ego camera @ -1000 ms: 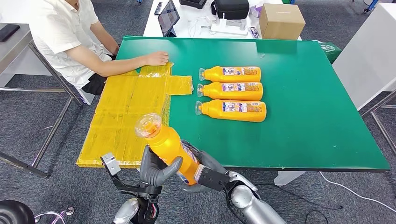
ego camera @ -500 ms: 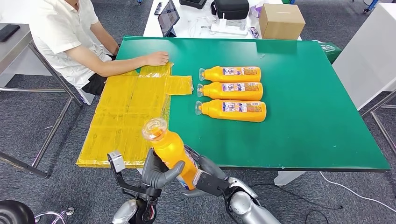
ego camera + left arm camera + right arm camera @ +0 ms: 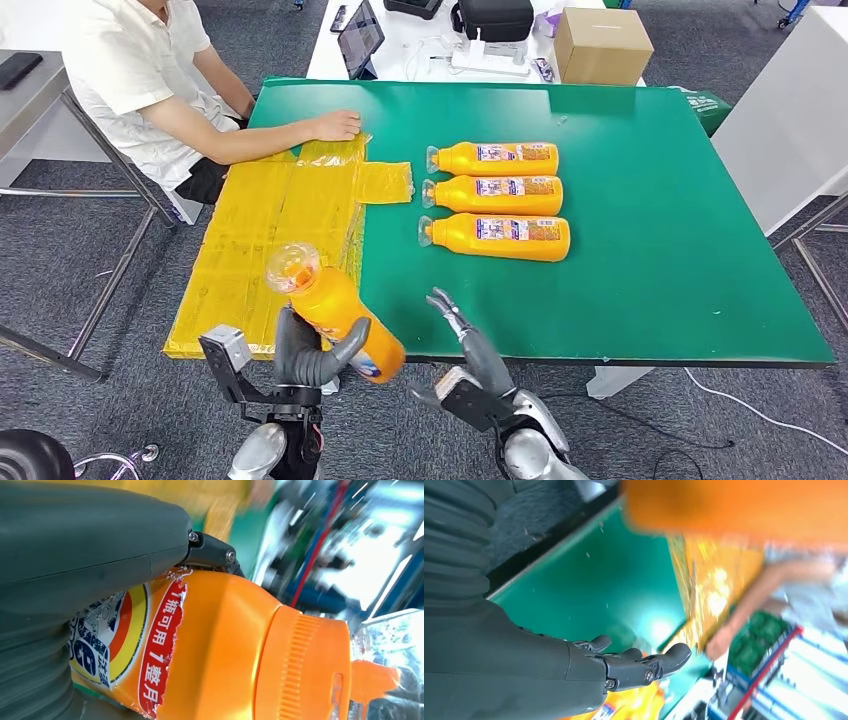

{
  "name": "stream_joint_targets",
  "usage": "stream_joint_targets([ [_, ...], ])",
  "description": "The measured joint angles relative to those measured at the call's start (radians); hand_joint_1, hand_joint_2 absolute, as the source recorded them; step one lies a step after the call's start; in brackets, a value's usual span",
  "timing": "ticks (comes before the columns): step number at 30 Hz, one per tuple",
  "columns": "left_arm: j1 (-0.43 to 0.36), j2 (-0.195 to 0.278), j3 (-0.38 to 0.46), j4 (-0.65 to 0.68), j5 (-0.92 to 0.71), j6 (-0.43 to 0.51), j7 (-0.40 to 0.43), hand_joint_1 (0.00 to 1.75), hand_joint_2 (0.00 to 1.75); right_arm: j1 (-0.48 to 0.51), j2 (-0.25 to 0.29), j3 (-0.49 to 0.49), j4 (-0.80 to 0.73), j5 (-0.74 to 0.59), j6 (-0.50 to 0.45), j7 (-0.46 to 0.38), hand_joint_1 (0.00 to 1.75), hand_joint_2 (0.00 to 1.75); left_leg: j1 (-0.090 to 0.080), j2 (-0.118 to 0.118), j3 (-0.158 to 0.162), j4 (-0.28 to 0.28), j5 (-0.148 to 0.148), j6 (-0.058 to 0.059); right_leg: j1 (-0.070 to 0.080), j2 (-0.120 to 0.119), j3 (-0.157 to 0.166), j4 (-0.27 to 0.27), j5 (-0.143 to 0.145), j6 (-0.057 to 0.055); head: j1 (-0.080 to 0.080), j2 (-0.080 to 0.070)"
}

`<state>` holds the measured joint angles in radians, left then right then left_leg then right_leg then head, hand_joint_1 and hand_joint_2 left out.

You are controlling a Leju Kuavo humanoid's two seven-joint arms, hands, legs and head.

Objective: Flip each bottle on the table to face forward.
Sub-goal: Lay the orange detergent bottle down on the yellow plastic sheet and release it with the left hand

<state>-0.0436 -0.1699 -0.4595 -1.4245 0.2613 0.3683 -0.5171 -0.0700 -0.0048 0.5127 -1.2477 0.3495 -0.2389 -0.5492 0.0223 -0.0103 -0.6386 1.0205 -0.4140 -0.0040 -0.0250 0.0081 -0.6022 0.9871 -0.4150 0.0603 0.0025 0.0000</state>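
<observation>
My left hand (image 3: 305,355) grips an orange bottle (image 3: 335,310) by its lower body, held above the table's near edge with its clear cap up and tilted left. The left wrist view shows the same bottle (image 3: 240,650) close up, with its torn label and ribbed orange neck, under my left hand (image 3: 75,555). My right hand (image 3: 470,350) is open just right of the bottle, fingers spread and apart from it; the right wrist view shows this hand (image 3: 624,667) empty. Three more orange bottles (image 3: 497,197) lie side by side mid-table, labels up, caps pointing left.
A yellow sheet (image 3: 280,235) covers the left part of the green table (image 3: 650,250). A seated person rests a hand (image 3: 335,124) on its far end. A cardboard box (image 3: 602,43) and electronics sit on a white table behind.
My right hand has let go of the bottle and opened to the right. My left hand has carried the bottle left and slightly down, tilting it more.
</observation>
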Motion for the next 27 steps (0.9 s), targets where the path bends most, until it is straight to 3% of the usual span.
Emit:
stream_joint_targets([
  [3, 0.0, 0.005, 0.004, -0.005, -0.201, 0.163, -0.046, 1.75, 1.75, 0.048, 0.02, -0.046, -0.066, -0.031, -0.066, -0.044, 0.0, 0.0, 0.0, 0.0, 0.0, 0.0, 0.0, 0.0, 0.0, 0.0, 0.0, 0.0, 0.0, 0.0, 0.0, 0.0],
  [5, 0.001, 0.008, 0.006, -0.008, -0.275, 0.209, -0.054, 1.75, 1.75, 0.075, 0.035, -0.071, -0.119, -0.013, -0.146, -0.068, 0.0, 0.0, 0.0, 0.0, 0.0, 0.0, 0.0, 0.0, 0.0, 0.0, 0.0, 0.0, 0.0, 0.0, 0.0, 0.0],
  [9, 0.001, 0.013, 0.009, -0.012, -0.307, 0.226, -0.05, 1.75, 1.75, 0.104, 0.055, -0.11, -0.195, -0.004, -0.22, -0.082, 0.0, 0.0, 0.0, 0.0, 0.0, 0.0, 0.0, 0.0, 0.0, 0.0, 0.0, 0.0, 0.0, 0.0, 0.0, 0.0],
  [22, -0.001, 0.019, 0.012, -0.018, -0.372, 0.258, -0.033, 1.75, 1.75, 0.127, 0.073, -0.146, -0.254, -0.022, -0.238, -0.1, 0.0, 0.0, 0.0, 0.0, 0.0, 0.0, 0.0, 0.0, 0.0, 0.0, -0.001, 0.0, 0.0, 0.0, 0.0, 0.0],
  [24, -0.007, 0.018, 0.022, -0.012, -0.548, 0.299, 0.012, 1.75, 1.75, 0.131, 0.079, -0.153, -0.262, -0.033, -0.247, -0.117, 0.0, 0.0, 0.0, 0.0, 0.0, 0.0, 0.0, 0.0, 0.0, 0.0, -0.001, 0.0, 0.0, 0.0, 0.0, 0.0],
  [27, -0.054, 0.012, 0.06, 0.046, -1.007, 0.317, 0.153, 1.75, 1.75, 0.129, 0.089, -0.158, -0.27, -0.032, -0.227, -0.124, 0.0, 0.0, 0.0, 0.0, 0.0, 0.0, 0.0, 0.0, 0.0, 0.0, -0.001, 0.0, 0.0, 0.0, 0.0, 0.0],
])
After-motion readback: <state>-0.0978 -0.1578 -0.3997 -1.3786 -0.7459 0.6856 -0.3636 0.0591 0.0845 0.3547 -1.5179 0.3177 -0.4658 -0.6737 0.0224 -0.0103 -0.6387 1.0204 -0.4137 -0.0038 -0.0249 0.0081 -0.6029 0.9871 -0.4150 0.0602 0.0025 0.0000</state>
